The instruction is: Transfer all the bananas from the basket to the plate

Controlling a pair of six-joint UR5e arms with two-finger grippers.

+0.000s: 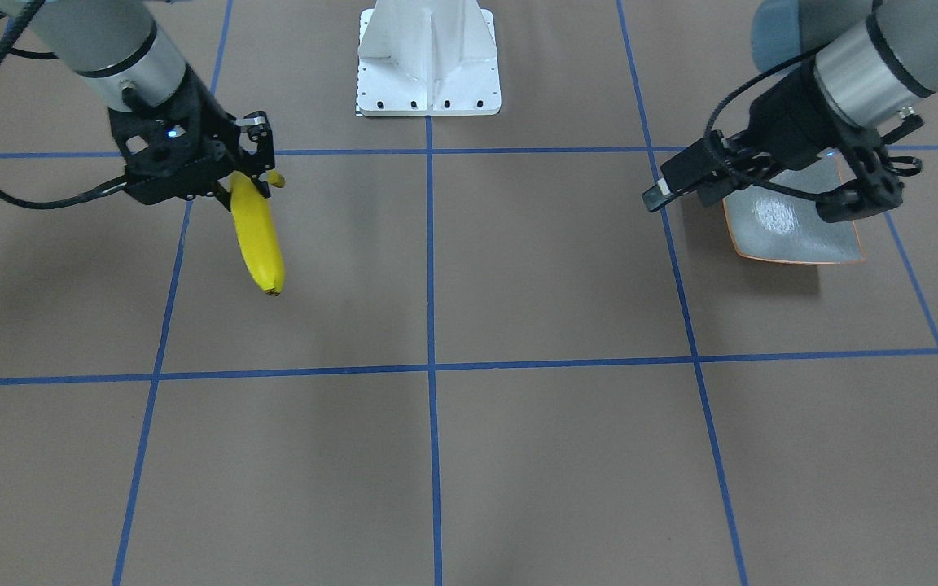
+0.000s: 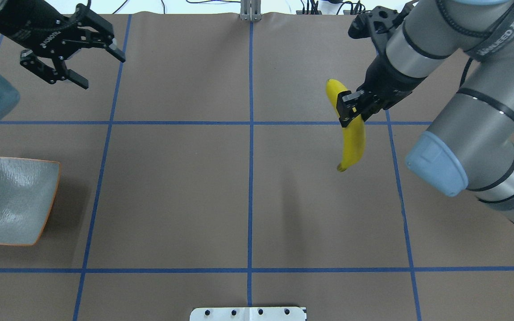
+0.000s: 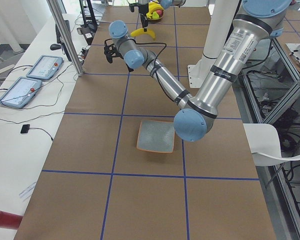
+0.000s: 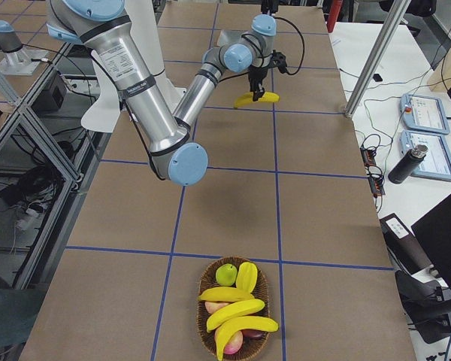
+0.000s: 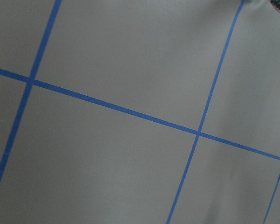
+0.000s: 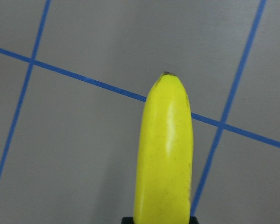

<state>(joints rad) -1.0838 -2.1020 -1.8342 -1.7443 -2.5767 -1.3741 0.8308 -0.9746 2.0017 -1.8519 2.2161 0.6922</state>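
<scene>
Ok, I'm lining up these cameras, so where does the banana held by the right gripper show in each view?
Front-facing: banana upper left.
Overhead: banana upper right.
Exterior left: banana small, top centre.
Exterior right: banana top centre, far end.
Left wrist: not in it.
Right wrist: banana bottom centre, close up.
Shared landmark: the right gripper shut on it, over the blue tape grid.

white "robotiq" lettering on the left tool (image 2: 104,71); print on the right arm's black band (image 2: 502,38) is unreadable.
</scene>
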